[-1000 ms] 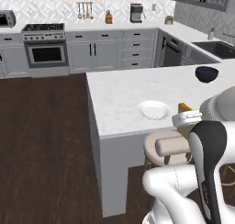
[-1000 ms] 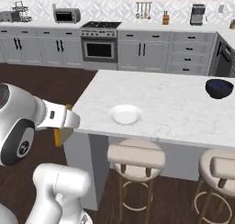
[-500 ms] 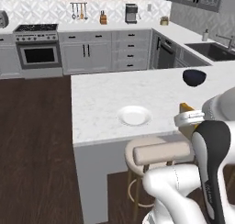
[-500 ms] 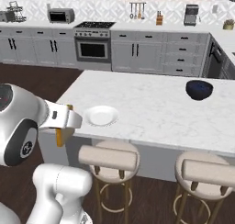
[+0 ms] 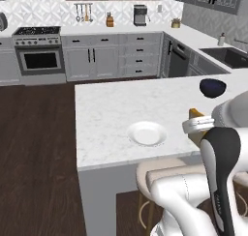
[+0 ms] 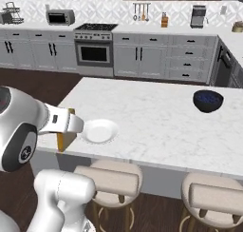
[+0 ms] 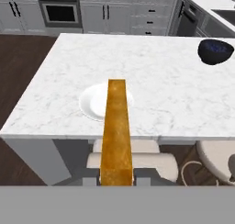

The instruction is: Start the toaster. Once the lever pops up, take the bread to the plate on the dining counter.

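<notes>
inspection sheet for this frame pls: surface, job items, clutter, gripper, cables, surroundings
Surface: dining counter, white marble, bare between items.
Job's things: plate flat near the counter's front edge, nothing on it; bread held edge-on, out in front of the counter, not yet over the plate.
Clutter: dark bowl at the far end.
Grippers: gripper shut on the bread.
Cables: nothing seen.
Surroundings: stools under the counter; oven, wall cabinets, coffee maker behind.

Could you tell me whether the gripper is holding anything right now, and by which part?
Yes: the gripper is shut on the bread, holding the slice by its near end, with the rest sticking out ahead toward the plate.
</notes>
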